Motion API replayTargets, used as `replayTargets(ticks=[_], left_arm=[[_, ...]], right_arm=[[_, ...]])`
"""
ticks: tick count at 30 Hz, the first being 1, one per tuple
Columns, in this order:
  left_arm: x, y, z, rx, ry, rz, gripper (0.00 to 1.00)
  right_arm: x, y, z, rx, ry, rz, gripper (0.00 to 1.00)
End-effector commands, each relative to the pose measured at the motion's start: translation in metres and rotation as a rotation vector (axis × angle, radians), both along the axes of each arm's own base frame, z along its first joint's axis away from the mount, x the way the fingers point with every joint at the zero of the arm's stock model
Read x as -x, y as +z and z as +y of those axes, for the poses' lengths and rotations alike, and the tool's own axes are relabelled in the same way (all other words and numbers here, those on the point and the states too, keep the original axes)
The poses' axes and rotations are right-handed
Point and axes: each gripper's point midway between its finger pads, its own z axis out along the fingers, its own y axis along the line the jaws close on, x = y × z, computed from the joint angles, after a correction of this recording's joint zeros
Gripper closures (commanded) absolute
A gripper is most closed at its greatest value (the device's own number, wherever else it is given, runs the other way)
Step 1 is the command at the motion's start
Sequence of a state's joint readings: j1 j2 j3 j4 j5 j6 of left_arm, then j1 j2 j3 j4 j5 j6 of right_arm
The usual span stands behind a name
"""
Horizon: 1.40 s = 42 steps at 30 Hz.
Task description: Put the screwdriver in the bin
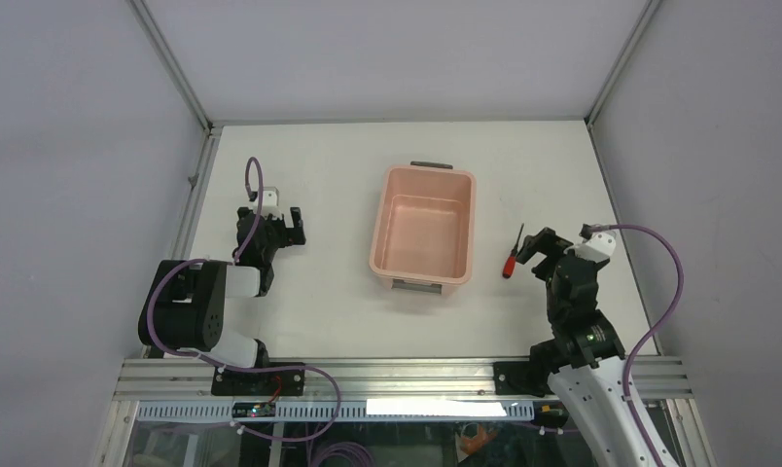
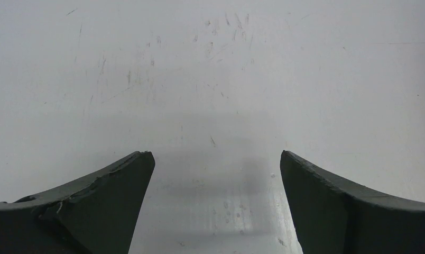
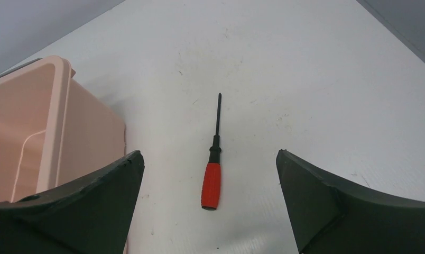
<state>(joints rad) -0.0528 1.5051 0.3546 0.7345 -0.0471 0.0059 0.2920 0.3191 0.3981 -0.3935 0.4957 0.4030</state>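
The screwdriver lies flat on the white table just right of the bin, red handle toward me and thin dark shaft pointing away. My right gripper hovers open beside it, a little to its right. In the right wrist view the screwdriver lies on the table between and just ahead of my spread fingertips, touching neither. The pale pink bin shows at the left of that view. My left gripper stands open over bare table at the left, its fingers wide apart with nothing between them.
The bin has dark grey handles at its far end and near end. Metal frame rails border the table at left, and grey walls enclose it on three sides.
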Motion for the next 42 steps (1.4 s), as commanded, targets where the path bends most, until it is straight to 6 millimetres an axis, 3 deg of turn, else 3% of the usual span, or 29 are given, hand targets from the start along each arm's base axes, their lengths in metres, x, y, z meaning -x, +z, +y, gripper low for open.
replayTargets(ticks=[1, 5, 10, 14, 18, 22, 26, 31, 35, 42], left_arm=[[-0.017, 0.027, -0.005, 0.024, -0.001, -0.101, 0.01], [-0.016, 0.026, -0.005, 0.024, -0.002, -0.101, 0.01], [-0.016, 0.026, -0.005, 0.024, -0.001, -0.101, 0.01], [-0.016, 0.027, -0.005, 0.024, 0.0, -0.101, 0.01], [-0.016, 0.027, -0.005, 0.024, -0.001, -0.101, 0.01], [-0.016, 0.027, -0.005, 0.024, 0.0, -0.101, 0.01], [-0.016, 0.026, -0.005, 0.024, 0.0, -0.101, 0.01], [-0.016, 0.027, -0.005, 0.024, -0.001, -0.102, 0.01], [-0.017, 0.027, -0.005, 0.024, -0.001, -0.102, 0.01], [-0.017, 0.027, -0.005, 0.024, -0.002, -0.102, 0.01]], right_arm=[[-0.007, 0.019, -0.006, -0.032, -0.058, -0.07, 0.01], [-0.009, 0.046, 0.003, -0.053, -0.003, -0.128, 0.01], [-0.02, 0.107, 0.038, 0.009, 0.226, -0.217, 0.01], [-0.037, 0.135, 0.022, 0.069, 0.115, -0.011, 0.01], [-0.061, 0.14, 0.02, 0.1, 0.064, 0.296, 0.01], [-0.085, 0.092, 0.023, 0.089, 0.093, 0.615, 0.01], [-0.103, 0.018, 0.032, 0.025, 0.14, 0.831, 0.03], [-0.098, -0.07, 0.037, -0.038, 0.163, 1.038, 0.15], [-0.087, -0.116, 0.039, -0.071, 0.165, 1.115, 0.27], [-0.069, -0.153, 0.041, -0.1, 0.174, 1.165, 0.5]])
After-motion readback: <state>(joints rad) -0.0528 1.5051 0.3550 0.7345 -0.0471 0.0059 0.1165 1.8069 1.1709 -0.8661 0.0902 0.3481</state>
